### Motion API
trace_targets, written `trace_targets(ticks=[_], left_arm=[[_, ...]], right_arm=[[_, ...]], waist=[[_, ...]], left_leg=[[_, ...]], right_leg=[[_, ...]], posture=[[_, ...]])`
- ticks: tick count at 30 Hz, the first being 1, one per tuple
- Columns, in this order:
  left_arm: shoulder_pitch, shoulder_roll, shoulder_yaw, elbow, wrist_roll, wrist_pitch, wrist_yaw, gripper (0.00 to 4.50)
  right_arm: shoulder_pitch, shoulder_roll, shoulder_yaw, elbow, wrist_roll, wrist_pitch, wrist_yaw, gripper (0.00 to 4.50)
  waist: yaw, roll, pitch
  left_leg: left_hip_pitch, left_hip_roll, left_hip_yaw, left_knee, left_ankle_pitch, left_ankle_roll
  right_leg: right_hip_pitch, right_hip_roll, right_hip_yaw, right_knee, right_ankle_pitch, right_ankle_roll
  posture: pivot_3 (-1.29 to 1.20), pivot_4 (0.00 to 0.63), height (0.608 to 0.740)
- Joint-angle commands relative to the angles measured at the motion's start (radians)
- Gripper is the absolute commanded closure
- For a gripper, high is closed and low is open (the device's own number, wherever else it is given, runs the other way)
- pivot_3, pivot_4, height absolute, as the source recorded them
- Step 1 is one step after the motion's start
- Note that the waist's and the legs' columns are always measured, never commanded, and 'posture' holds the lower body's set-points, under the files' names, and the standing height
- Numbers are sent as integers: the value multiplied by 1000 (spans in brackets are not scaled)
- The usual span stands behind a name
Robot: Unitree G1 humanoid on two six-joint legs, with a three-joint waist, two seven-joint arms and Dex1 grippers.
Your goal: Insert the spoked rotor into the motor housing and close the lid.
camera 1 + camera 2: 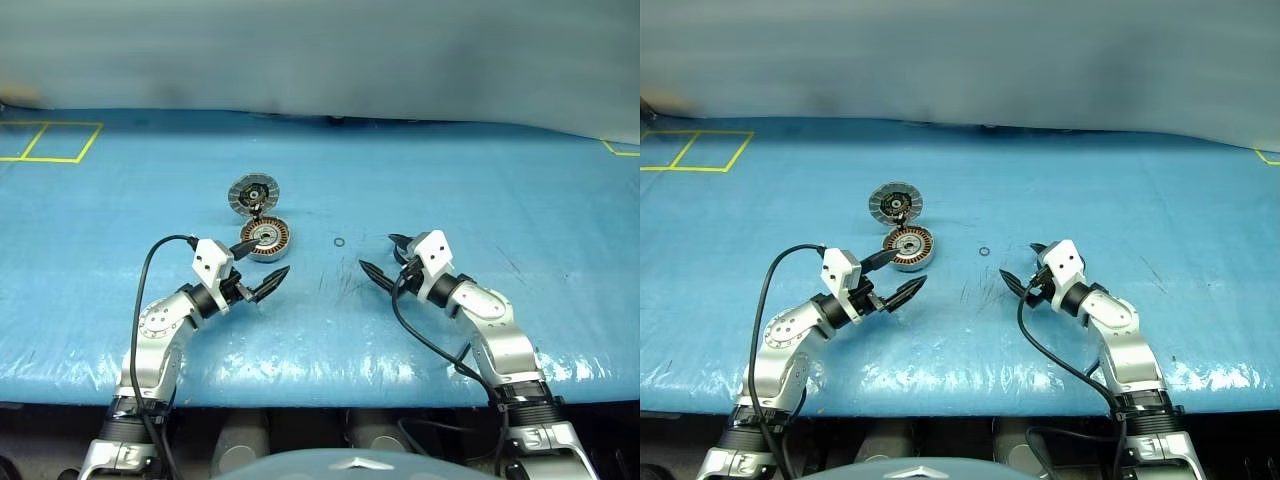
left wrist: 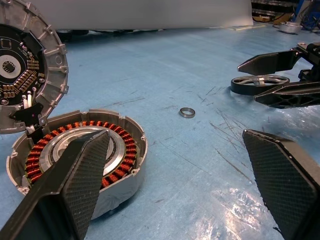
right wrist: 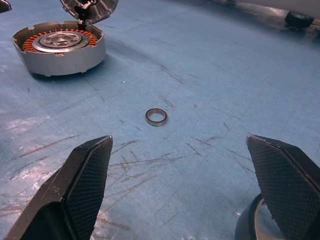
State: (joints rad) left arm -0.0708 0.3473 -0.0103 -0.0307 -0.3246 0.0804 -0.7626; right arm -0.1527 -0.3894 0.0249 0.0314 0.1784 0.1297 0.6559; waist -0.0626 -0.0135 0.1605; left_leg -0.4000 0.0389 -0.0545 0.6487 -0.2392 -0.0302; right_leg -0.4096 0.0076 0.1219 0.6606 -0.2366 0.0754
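The motor housing (image 2: pixel 75 165) is showing a silver-grey wall, a ring of copper-orange windings and a silvery centre. The lid (image 2: pixel 30 65) is presenting a grey radially segmented rim around a dark centre. The table cover (image 1: pixel 480 180) is showing blue, scratched, with yellow line markings (image 1: pixel 50 140).

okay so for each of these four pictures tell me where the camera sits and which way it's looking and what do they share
Left eye and right eye: on the head, looking forward and down over both arms at the blue table.
Left wrist: along the open left end effector at the motor housing, the lid and the right end effector over the spoked rotor.
Right wrist: along the open right end effector toward the housing.
Shared: the small ring and the housing.
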Motion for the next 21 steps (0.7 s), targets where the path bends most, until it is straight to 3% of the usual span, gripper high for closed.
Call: trace_targets(ticks=[1,21], left_arm=[[-3,3,4,-33,-2,-12,5,0],[-4,0,1,-27,-1,-15,5,0]], right_arm=[[-15,-1,-5,-8,4,-28,4,13],[-8,-1,-4,-11,1,-29,3,13]], waist=[[0,0,0],[0,0,0]], left_leg=[[0,0,0,0,0,0],[0,0,0,0,0,0]], right_leg=[[0,0,0,0,0,0],[0,0,0,0,0,0]], posture=[[0,150,740],[0,150,740]])
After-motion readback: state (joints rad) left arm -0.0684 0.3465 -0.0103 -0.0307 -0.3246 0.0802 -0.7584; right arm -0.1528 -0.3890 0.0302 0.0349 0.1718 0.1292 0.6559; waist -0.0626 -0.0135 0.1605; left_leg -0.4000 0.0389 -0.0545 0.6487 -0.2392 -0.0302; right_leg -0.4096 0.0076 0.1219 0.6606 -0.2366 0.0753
